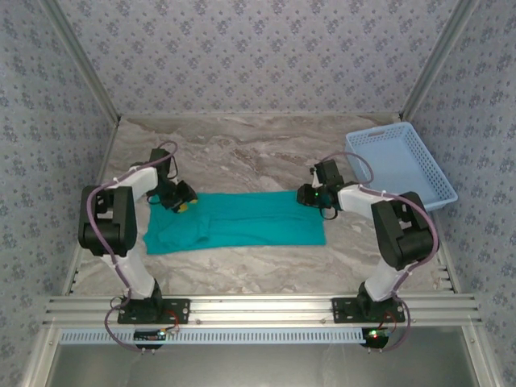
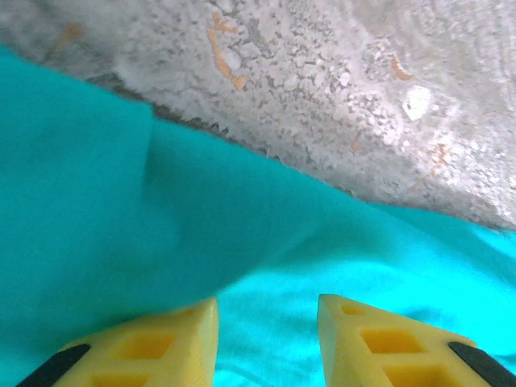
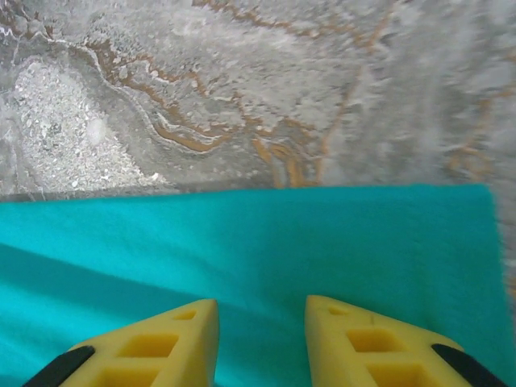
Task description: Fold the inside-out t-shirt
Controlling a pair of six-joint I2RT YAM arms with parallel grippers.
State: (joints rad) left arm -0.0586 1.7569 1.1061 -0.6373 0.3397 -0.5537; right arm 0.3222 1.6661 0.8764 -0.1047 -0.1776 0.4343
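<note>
The inside-out t-shirt [image 1: 242,222] lies flat on the marble table as a long teal band running left to right. My left gripper [image 1: 184,203] sits low over its far left corner. In the left wrist view the yellow fingers [image 2: 181,334] stand apart around the gap of the left gripper [image 2: 268,310], with bright teal cloth [image 2: 242,218] showing between them and a raised fold beside the left finger. My right gripper [image 1: 310,196] hovers at the far right corner. Its fingers [image 3: 355,330] are apart too at the right gripper [image 3: 262,310], smooth cloth [image 3: 282,234] beneath and its far edge straight.
A light blue mesh basket [image 1: 403,165] stands at the back right, tilted against the wall. Bare marble table [image 1: 242,153] stretches behind the shirt. Patterned walls close in on three sides, and an aluminium rail [image 1: 258,306] runs along the near edge.
</note>
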